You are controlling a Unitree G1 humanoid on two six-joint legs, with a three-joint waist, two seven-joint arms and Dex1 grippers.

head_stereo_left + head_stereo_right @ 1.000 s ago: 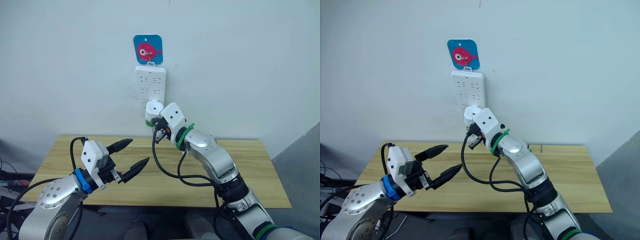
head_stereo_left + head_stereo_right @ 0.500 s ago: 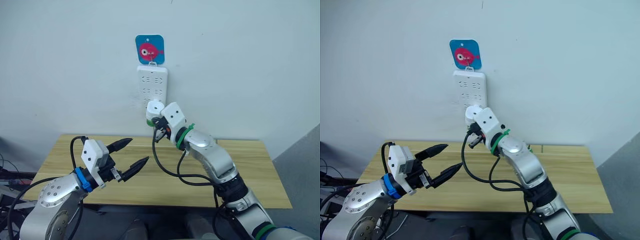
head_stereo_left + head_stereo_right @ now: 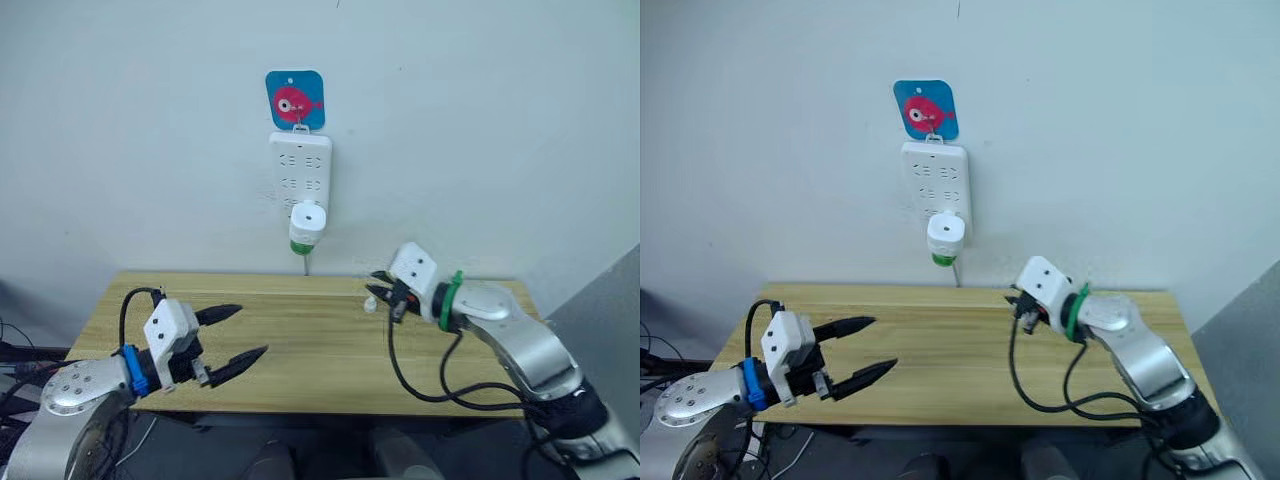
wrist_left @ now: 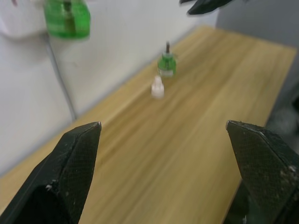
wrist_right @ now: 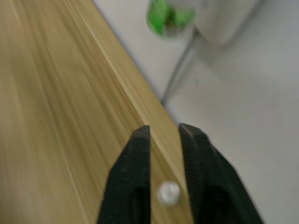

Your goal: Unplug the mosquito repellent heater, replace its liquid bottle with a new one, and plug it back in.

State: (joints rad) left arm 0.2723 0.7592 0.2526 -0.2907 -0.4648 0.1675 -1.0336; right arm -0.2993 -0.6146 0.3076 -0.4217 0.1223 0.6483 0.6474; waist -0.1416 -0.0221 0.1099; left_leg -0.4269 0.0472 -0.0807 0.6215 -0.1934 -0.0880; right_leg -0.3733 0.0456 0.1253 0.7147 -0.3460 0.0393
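Near left: left end effector (image 3: 248,331) is hovering well above the bench (image 3: 300,345), fingers spread wide, gripping nothing, as it was a second ago.

Right, mid-bench: right end effector (image 5: 163,130) is now hanging over the far right part of the bench. A second ago it was up at the wall on the mosquito repellent heater; it has let go and drawn back. Its fingers are standing narrow with a slim gap, empty. A loose white cap (image 3: 370,303) is lying just beyond its tips. Its liquid bottle (image 4: 167,63), bare wick up, is standing upright on the bench near that cap.

Far, on the wall: the mosquito repellent heater (image 3: 307,217) is sitting in the lowest socket of the power strip (image 3: 300,160), with the new one (image 3: 304,243) showing green beneath it.

Judgement: heater released and seated; task looking essentially finished, arms only needing to clear.
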